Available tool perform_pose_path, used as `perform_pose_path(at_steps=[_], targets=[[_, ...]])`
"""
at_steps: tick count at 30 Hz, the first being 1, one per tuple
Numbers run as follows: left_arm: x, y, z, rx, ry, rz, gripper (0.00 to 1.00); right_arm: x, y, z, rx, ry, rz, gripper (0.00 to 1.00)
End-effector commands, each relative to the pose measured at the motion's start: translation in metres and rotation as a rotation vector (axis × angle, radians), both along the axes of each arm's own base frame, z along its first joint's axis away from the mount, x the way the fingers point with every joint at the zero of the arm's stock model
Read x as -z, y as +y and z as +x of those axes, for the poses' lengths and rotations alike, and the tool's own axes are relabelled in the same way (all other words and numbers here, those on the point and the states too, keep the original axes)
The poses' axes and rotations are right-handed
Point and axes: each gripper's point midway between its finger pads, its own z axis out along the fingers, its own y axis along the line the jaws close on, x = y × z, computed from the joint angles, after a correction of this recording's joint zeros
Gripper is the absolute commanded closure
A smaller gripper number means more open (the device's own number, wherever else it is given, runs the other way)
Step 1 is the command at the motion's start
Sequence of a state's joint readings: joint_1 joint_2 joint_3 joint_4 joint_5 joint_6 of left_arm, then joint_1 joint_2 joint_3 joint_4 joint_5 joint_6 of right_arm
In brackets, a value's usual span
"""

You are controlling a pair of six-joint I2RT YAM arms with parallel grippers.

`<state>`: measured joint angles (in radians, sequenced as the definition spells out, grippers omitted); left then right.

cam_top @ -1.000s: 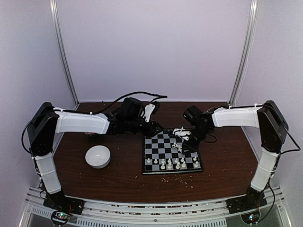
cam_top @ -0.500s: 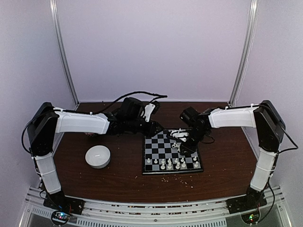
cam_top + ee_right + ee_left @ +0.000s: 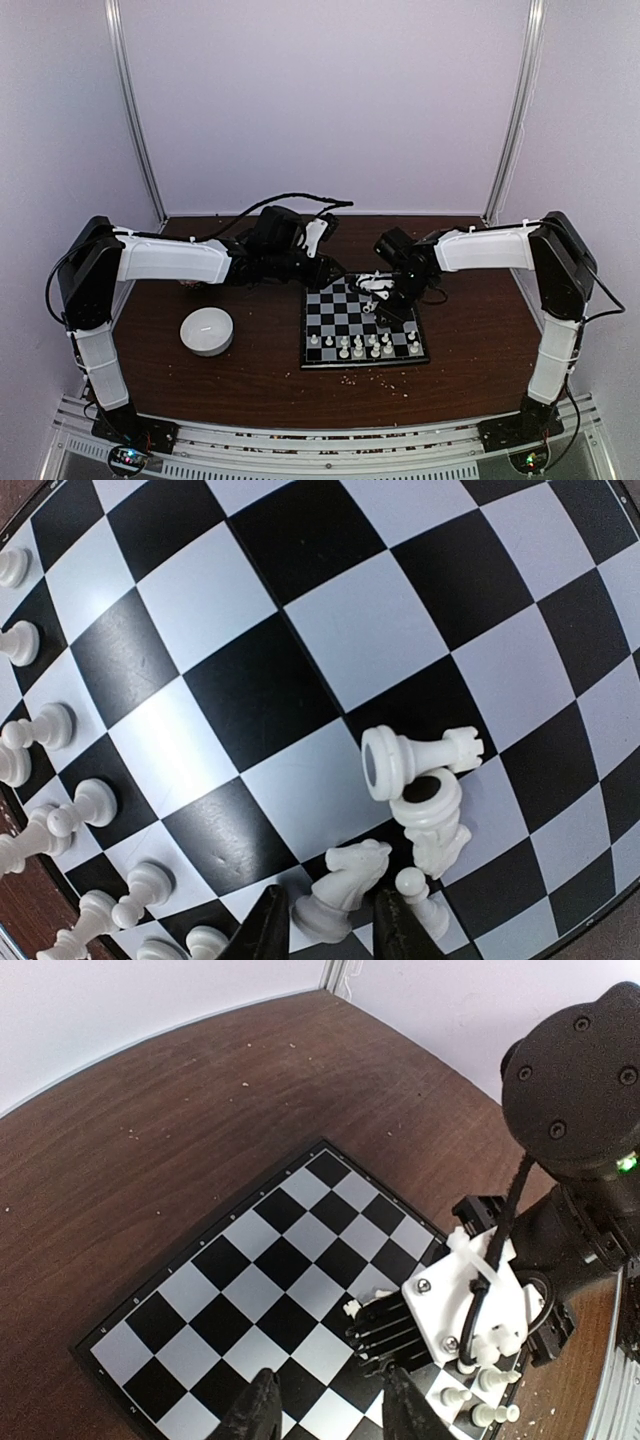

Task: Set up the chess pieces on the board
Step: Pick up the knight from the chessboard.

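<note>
The board (image 3: 335, 318) lies right of the table's middle, with a row of white chess pieces (image 3: 365, 346) along its near edge. My right gripper (image 3: 330, 925) hangs low over the board, open. A leaning white knight (image 3: 345, 885) sits between its fingers with slim gaps on both sides. Close by lie a toppled rook (image 3: 415, 758) and a second toppled piece (image 3: 435, 825), with a pawn (image 3: 420, 898) beside them. Several pawns (image 3: 50, 725) line the near edge. My left gripper (image 3: 330, 1415) hovers open and empty above the board (image 3: 250, 1260), looking at the right gripper (image 3: 390, 1335).
A round white bowl (image 3: 207, 331) stands left of the board. Crumbs dot the brown table (image 3: 250, 380) near the board's front edge. Both arms meet over the board's far side, with a black cable (image 3: 300, 200) looping behind the left wrist.
My right arm has shifted a little to the left over the board, and its jaws have widened slightly. The left arm has not moved.
</note>
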<state>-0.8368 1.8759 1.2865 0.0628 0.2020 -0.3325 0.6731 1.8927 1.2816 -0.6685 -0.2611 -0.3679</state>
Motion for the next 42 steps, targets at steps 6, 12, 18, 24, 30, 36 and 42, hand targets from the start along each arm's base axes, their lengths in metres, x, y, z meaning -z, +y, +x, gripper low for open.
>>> perform_pose_path(at_steps=[6, 12, 18, 24, 30, 36, 42], targets=[[0.001, -0.005, 0.004, 0.003, -0.01, -0.031, 0.65, 0.004, 0.001, 0.008, 0.07, -0.003, -0.022, 0.71], [0.001, -0.004, 0.004, 0.001, -0.01, -0.031, 0.65, 0.002, -0.004, 0.009, 0.088, -0.015, -0.04, 0.77], [-0.001, -0.004, 0.003, 0.001, -0.014, -0.027, 0.65, 0.001, -0.009, 0.006, 0.094, -0.019, -0.044, 0.75], [-0.001, -0.003, 0.003, 0.0, -0.015, -0.025, 0.65, -0.002, -0.009, 0.007, 0.09, -0.024, -0.035, 0.84], [-0.014, -0.013, -0.016, 0.133, -0.004, -0.117, 0.65, -0.03, 0.0, -0.004, 0.032, -0.034, 0.082, 0.86], [-0.04, -0.019, -0.032, 0.342, 0.184, -0.438, 0.64, -0.067, 0.013, -0.02, -0.061, -0.05, 0.247, 0.87], [-0.044, -0.022, -0.024, 0.404, 0.488, -0.687, 0.67, -0.09, 0.019, -0.025, -0.108, -0.086, 0.31, 0.86]])
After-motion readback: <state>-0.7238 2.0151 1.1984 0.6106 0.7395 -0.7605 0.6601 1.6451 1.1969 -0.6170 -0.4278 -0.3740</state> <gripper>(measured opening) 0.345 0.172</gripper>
